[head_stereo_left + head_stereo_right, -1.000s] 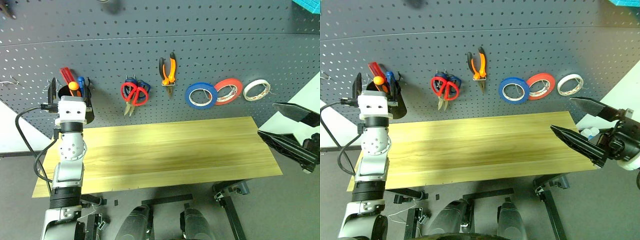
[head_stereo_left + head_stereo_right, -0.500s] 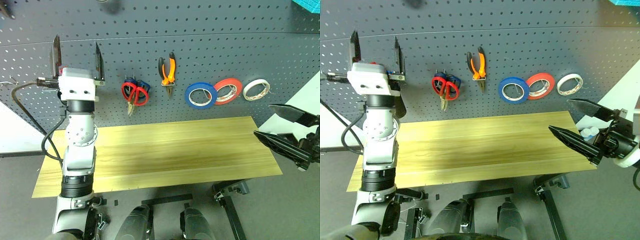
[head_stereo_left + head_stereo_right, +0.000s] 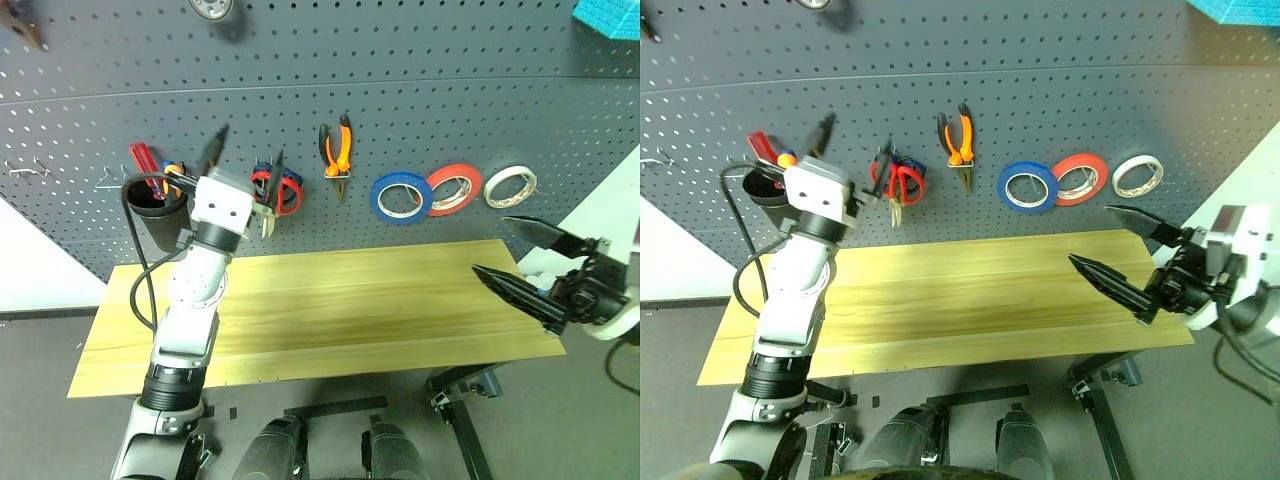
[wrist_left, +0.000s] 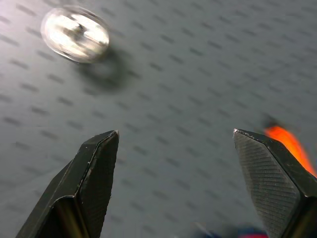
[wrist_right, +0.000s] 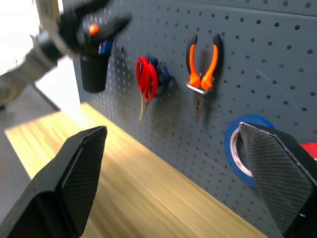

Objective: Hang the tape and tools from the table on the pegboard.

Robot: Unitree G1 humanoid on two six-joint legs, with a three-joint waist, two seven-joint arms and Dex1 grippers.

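On the pegboard (image 3: 420,90) everything already hangs: tape (image 3: 400,196) right of pliers (image 3: 337,148), red scissors (image 3: 902,182) beside my left pincer (image 3: 245,160), gaping empty; right pincer (image 3: 1127,258) released, well apart; surface (image 3: 330,310) bare.

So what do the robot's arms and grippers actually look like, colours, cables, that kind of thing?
The left arm is built from rounded silver-grey segments with a boxy white wrist block, a black collar lower down and a black cable looping beside it. The right arm ends in white and black housings. Both the left gripper and the right gripper have two black, pointed fingers with finely textured pads.
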